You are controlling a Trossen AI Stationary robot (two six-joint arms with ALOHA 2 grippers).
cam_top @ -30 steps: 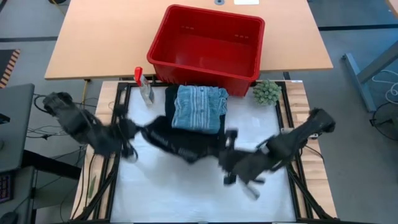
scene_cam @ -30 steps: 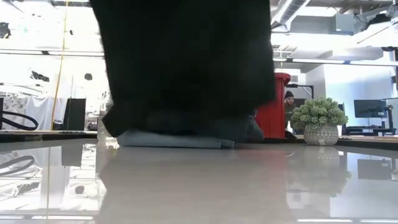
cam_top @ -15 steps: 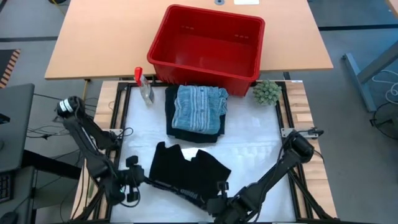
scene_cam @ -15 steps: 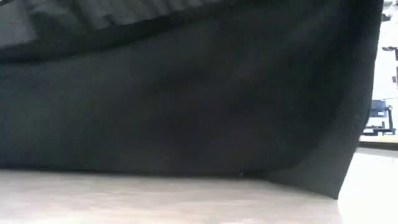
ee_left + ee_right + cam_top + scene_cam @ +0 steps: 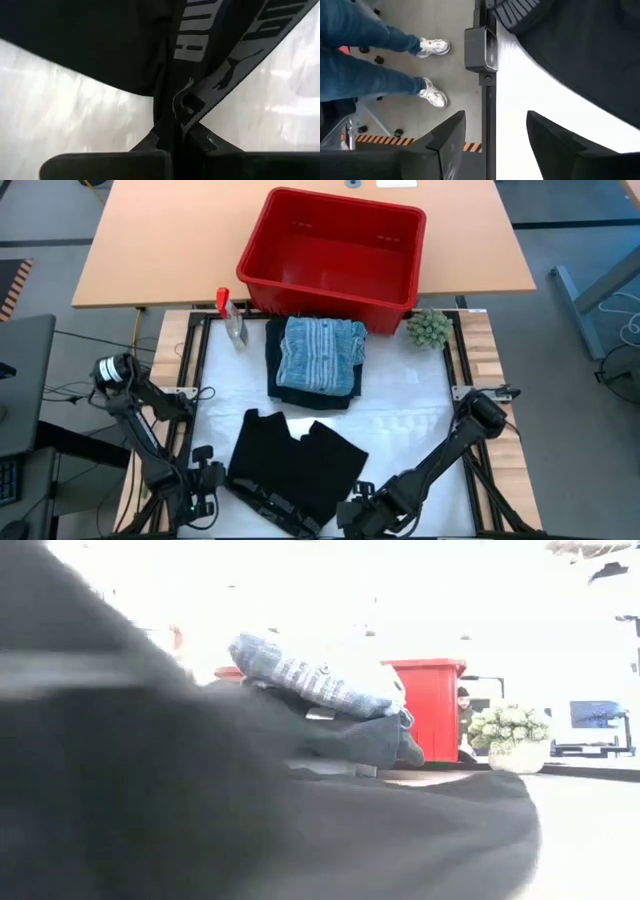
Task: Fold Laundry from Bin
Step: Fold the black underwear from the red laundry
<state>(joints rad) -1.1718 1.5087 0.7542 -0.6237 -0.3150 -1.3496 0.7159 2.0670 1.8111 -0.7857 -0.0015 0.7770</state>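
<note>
White sheeting covers your work table (image 5: 420, 430), with a tan wooden table (image 5: 170, 250) butted against its far edge, and the red bin (image 5: 333, 258) sits on that wood with nothing visible inside it. Just in front of the bin you have a folded stack: a striped grey-blue garment (image 5: 320, 352) lying on top of a dark folded garment (image 5: 300, 388), which the low view shows as a thick bundle in front of the red wall. A small spray bottle with a red top (image 5: 231, 318) stands beside the stack toward the left arm's side, and a small potted plant (image 5: 429, 327) sits toward the right arm's side, near the bin's corner. Closer to you, a black garment (image 5: 298, 462) lies spread flat on the sheeting at the near edge, just in front of the stack; its waistband carries pale lettering, visible in the left wrist view. Your left gripper (image 5: 205, 485) is low at the garment's near corner on its own side, its fingers pinched shut on the waistband. Your right gripper (image 5: 372, 510) is at the table's near edge beside the garment's opposite corner, jaws spread apart with nothing between them. Past the table edge, the right wrist view catches a person's legs (image 5: 365, 60) in blue jeans and white shoes.
</note>
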